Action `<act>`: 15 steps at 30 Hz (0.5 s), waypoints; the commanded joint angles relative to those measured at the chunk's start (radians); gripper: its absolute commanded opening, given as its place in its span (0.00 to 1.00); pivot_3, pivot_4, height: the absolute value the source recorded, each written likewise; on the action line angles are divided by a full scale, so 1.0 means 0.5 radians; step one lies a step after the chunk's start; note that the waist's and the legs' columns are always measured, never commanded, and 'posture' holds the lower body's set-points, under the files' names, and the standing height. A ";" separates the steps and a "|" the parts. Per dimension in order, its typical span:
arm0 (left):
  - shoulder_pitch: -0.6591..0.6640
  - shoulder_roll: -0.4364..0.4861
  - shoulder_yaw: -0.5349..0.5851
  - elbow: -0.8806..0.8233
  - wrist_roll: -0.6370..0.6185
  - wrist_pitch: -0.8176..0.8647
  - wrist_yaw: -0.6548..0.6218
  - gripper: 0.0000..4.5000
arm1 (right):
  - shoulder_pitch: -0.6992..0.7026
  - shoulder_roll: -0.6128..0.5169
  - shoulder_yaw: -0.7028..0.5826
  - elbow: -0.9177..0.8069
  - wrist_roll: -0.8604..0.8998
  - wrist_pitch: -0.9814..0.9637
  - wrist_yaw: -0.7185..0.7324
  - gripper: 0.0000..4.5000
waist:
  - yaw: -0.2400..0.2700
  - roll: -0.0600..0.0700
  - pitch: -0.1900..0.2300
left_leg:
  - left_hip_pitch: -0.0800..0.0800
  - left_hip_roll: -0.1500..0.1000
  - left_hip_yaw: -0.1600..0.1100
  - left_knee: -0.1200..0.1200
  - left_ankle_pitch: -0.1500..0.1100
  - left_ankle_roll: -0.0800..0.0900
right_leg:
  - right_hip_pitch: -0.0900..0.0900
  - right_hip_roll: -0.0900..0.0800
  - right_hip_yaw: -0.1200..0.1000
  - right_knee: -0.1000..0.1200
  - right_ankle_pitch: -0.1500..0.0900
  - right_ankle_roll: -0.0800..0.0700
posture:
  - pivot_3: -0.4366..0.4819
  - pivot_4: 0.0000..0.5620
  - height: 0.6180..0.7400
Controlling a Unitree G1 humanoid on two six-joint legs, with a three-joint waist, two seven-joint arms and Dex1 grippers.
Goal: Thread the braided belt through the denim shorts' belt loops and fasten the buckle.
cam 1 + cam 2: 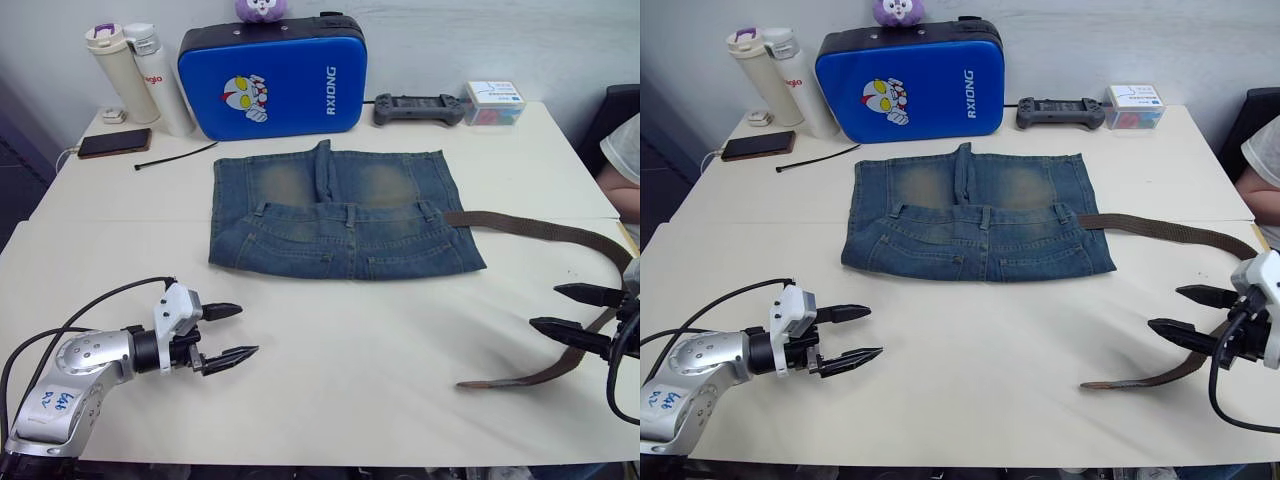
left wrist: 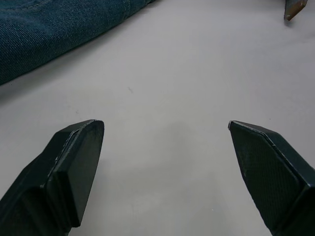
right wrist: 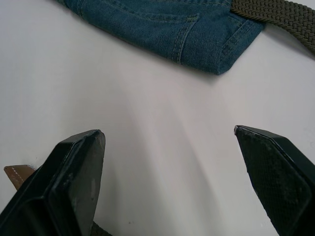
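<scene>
The denim shorts lie flat in the middle of the white table. Short belt loops stand along the waistband. The braided belt comes out of the shorts' right side, runs to the right, curves back behind my right gripper and ends in a tan tip on the table. The buckle is hidden. My right gripper hovers open well above the bare table inside the belt's curve, holding nothing. Near the front left my left gripper is open and empty, well short of the shorts.
At the back stand a blue case, two bottles, a phone, a black cable tie, a game controller and a small box. A person's sleeve shows at the right edge.
</scene>
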 commanded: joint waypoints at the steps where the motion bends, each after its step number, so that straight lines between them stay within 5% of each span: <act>1: 0.026 0.044 0.004 -0.058 -0.030 0.026 -0.059 0.99 | -0.057 0.004 0.020 0.012 0.008 -0.046 0.019 1.00 | -0.002 0.000 0.000 | 0.000 0.000 0.000 0.000 0.000 0.000 | 0.000 0.000 0.000 0.000 0.000 0.000 | 0.48 0.27 1.00; 15: 0.038 0.100 0.142 -0.099 -0.221 0.186 -0.148 0.99 | -0.232 -0.019 0.153 0.073 0.009 -0.060 0.045 1.00 | 0.000 0.001 0.001 | 0.001 0.000 0.001 0.000 0.000 0.000 | 0.000 0.000 0.001 0.000 0.000 0.000 | 0.48 0.27 1.00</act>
